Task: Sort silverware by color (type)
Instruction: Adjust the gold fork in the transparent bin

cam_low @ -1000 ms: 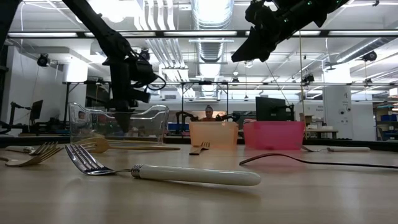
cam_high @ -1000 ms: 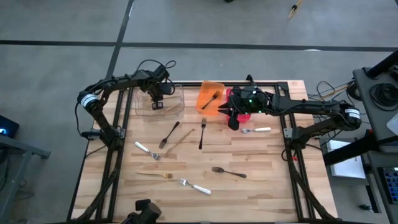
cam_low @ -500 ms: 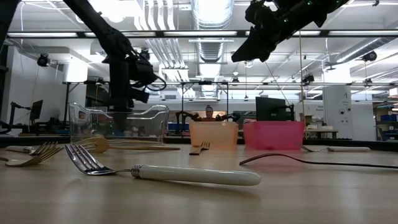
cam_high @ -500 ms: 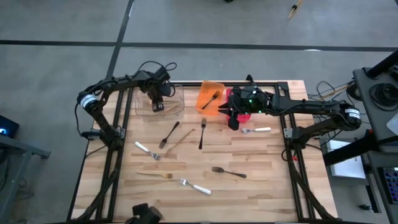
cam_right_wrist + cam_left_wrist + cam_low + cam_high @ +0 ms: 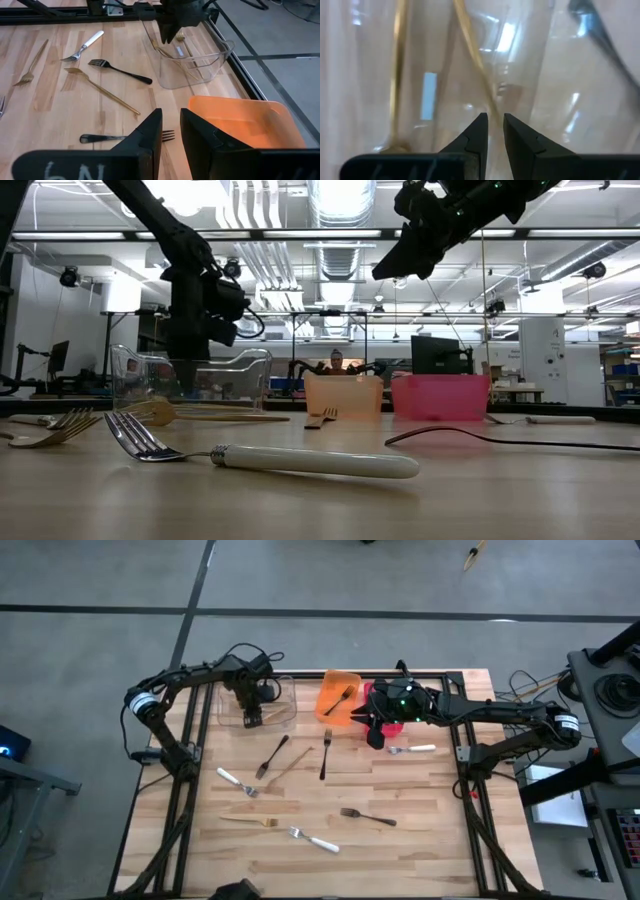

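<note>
Several forks lie flat on the table: black ones, a gold fork, a gold utensil, and silver ones with pale handles. One black fork lies in the orange bin. Gold utensils lie in the clear bin. My left gripper hangs over the clear bin's near side, open by a narrow gap and empty. My right gripper waits high beside the red bin, also narrowly open.
The orange bin and the red bin stand along the far edge, right of the clear bin. My right arm covers most of the red bin. The table frame's black rails run along the left and right sides.
My left gripper has moved level toward the clear bin's near side. The gold utensils stay on the bin's floor. My right arm has kept still.
</note>
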Tool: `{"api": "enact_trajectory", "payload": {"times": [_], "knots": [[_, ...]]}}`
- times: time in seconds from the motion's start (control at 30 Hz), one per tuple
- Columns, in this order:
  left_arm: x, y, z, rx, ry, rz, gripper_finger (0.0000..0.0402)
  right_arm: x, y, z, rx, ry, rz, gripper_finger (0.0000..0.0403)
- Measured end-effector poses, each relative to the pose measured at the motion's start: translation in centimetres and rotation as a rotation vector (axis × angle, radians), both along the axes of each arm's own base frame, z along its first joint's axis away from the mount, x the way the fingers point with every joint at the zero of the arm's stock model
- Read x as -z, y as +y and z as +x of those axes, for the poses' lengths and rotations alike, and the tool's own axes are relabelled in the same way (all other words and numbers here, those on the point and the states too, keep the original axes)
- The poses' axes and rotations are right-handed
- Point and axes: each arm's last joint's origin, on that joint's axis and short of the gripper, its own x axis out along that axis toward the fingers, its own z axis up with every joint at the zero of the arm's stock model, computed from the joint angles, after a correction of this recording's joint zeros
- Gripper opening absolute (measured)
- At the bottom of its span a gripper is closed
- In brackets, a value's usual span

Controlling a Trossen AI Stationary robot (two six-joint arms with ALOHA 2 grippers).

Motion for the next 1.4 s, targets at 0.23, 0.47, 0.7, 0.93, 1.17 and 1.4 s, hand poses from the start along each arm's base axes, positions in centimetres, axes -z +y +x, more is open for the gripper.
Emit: {"api": "enact_trajectory", "payload": {"times": [0.23, 0.47, 0.7, 0.93, 1.17, 1.4], "knots": [[0.2, -0.2, 0.0, -0.049, -0.009, -0.034, 0.0043, 0.0, 0.0, 0.0, 0.000, 0.000, 0.000, 0.0061], [0.2, -0.2, 0.0, -0.076, -0.006, -0.037, 0.0043, 0.0, 0.0, 0.0, 0.000, 0.000, 0.000, 0.0061], [0.6, -0.3, -0.1, -0.075, -0.003, -0.038, 0.0049, 0.0, 0.0, 0.0, 0.000, 0.000, 0.000, 0.0061], [0.6, 0.0, 0.1, -0.076, -0.018, 0.000, 0.0080, 0.0, 0.0, 0.0, 0.000, 0.000, 0.000, 0.0061], [0.7, 0.3, 0.4, -0.061, -0.053, 0.035, 0.0095, 0.0, 0.0, 0.0, 0.000, 0.000, 0.000, 0.0061], [1.4, -0.1, 0.3, -0.049, -0.052, 0.034, 0.0096, 0.0, 0.0, 0.0, 0.000, 0.000, 0.000, 0.0061]]}}
